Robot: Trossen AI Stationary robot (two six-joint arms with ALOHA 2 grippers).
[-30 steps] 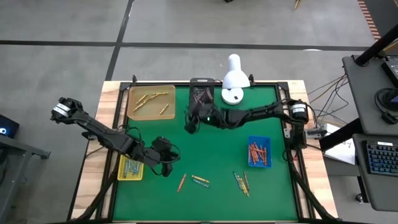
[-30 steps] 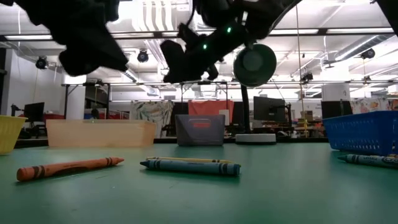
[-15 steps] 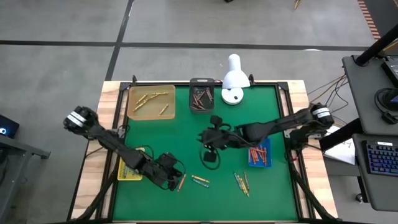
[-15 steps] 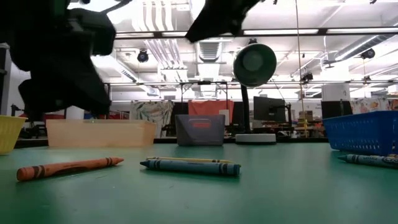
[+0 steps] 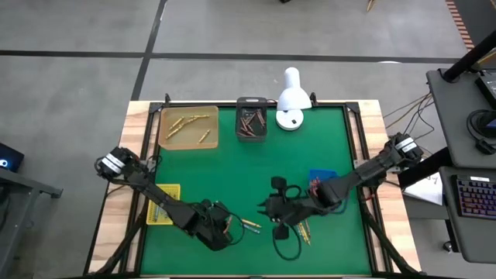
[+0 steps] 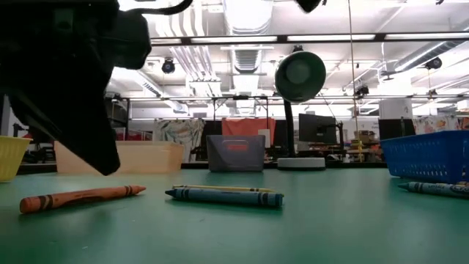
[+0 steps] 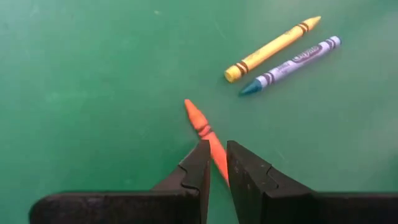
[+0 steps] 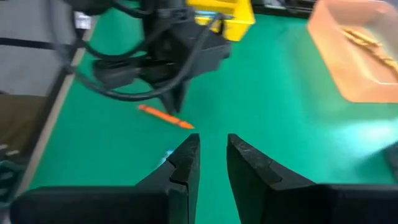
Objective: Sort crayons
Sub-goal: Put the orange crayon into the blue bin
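The left gripper (image 7: 215, 163) sits low over the green felt table top (image 5: 256, 167) near its front edge, its two dark fingers hovering just above the rear end of a thin orange wax crayon (image 7: 205, 129) that lies flat on the felt and points away from the wrist. Just beyond that crayon's tip, a yellow crayon (image 7: 273, 48) and a blue crayon (image 7: 292, 65) lie side by side, nearly touching. From above, the right gripper (image 5: 273, 208) is close by to the right, also over the front of the table; its fingers (image 8: 183, 163) stand a narrow gap apart with nothing between them, aimed toward the left arm. A small heap of mixed crayons (image 5: 302, 229) lies right beside the right arm's wrist. Farther out, a blue plastic rectangular tray (image 5: 323, 188) holds orange and red crayons, a yellow tray (image 5: 163, 204) sits at the left edge, and at the back stand a tan tray (image 5: 188, 126) with yellowish crayons, a dark tray (image 5: 251, 118) with brown ones, and a white desk lamp (image 5: 291, 95).
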